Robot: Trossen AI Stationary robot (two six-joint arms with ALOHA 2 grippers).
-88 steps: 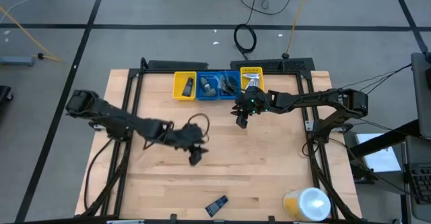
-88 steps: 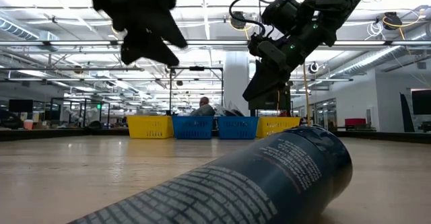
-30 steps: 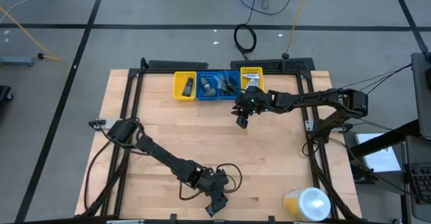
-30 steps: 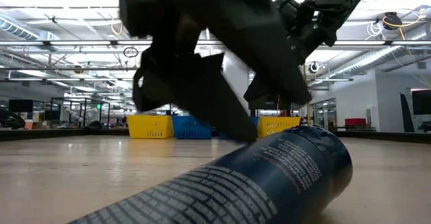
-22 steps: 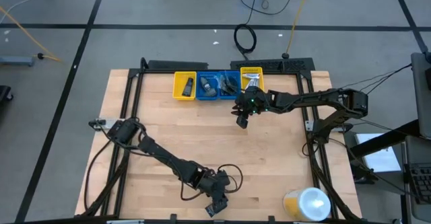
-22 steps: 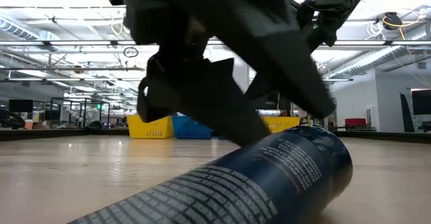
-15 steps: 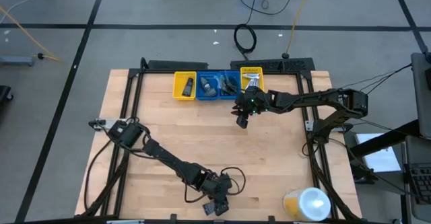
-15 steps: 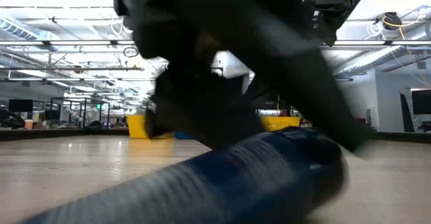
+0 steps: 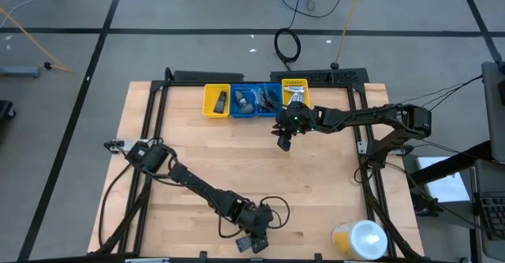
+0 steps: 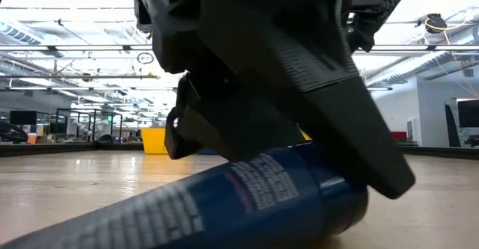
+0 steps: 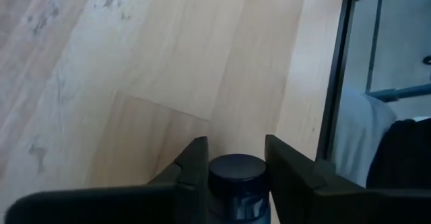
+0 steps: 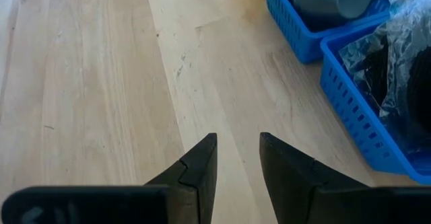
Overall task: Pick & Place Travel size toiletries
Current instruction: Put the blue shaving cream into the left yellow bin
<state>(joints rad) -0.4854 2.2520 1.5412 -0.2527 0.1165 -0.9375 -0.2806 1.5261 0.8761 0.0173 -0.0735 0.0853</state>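
Closing narrowly on the tube [image 11: 235,183], the left hand [image 11: 234,158] should grip squarely before lifting; the right hand [image 12: 237,158] hangs half-open, empty

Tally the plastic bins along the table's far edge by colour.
Yellow slotted plastic bins: 2
Blue slotted plastic bins: 2
Total: 4

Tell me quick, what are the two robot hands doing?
Left gripper: closed around the dark blue tube near the table's front edge.
Right gripper: open, holding nothing, near the blue bins.
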